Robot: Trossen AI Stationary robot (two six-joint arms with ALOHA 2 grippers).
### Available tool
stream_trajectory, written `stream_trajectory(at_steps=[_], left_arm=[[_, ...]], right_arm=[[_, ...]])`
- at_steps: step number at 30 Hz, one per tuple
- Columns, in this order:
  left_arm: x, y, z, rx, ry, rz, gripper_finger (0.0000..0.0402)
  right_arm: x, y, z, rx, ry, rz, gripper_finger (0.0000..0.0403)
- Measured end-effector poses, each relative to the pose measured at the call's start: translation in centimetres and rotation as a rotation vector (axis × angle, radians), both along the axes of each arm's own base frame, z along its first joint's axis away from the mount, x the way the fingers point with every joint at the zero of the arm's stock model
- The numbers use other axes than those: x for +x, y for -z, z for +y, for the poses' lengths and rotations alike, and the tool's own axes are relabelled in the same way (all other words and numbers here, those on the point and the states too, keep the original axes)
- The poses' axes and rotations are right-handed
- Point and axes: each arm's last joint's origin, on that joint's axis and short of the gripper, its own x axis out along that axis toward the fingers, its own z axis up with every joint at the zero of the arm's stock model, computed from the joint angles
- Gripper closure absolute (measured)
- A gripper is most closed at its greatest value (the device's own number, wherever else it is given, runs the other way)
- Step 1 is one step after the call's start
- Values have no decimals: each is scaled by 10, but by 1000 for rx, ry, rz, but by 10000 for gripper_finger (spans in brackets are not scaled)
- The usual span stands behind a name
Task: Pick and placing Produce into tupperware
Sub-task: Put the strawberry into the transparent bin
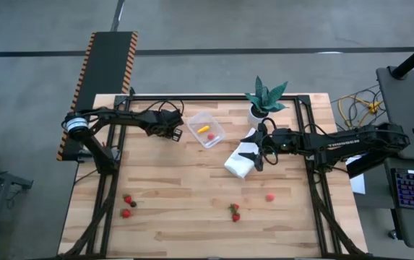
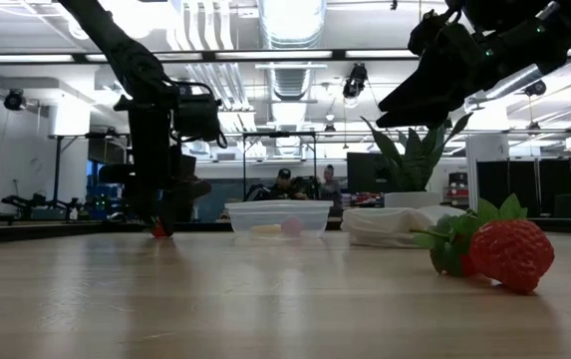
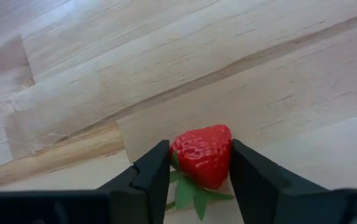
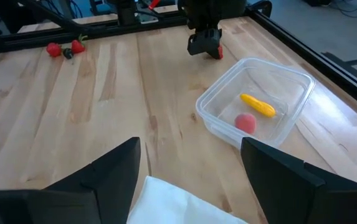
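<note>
Strawberry [image 3: 203, 154] sits between the left pincer [image 3: 198, 171] fingers, both touching it.

Tub [image 1: 207, 128] between left hand [image 1: 175, 133] and cloth [image 1: 240, 163] on table [image 1: 192, 195]

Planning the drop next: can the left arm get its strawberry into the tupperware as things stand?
Probably yes. The left gripper brackets the strawberry just beside the tupperware, with nothing between them.

strawberry [image 3: 202, 155]: red, green leaves | tub [image 1: 214, 137]: clear | piece inside [image 4: 257, 105]: yellow | cloth [image 1: 238, 165]: white | table [image 1: 192, 195]: pale wood
</note>
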Motion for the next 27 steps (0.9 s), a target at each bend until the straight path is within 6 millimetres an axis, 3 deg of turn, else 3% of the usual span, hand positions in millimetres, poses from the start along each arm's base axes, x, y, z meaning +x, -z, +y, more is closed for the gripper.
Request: stream_trajectory(at_steps=[5,12,20,27], left_arm=[[-2,-6,-1,3,25,-2,277],[-11,-40,-8,100,67,-71,278],[-17,-91,-39,266,269,-295,278],[-19,-112,-68,391,505,-545,278]], right_arm=[[0,0,0,0,0,0,131],[0,0,0,-9,-3,-6,131],[-1,3,0,-64,-22,-101,135],[-7,8,1,-111,-52,-231,141]])
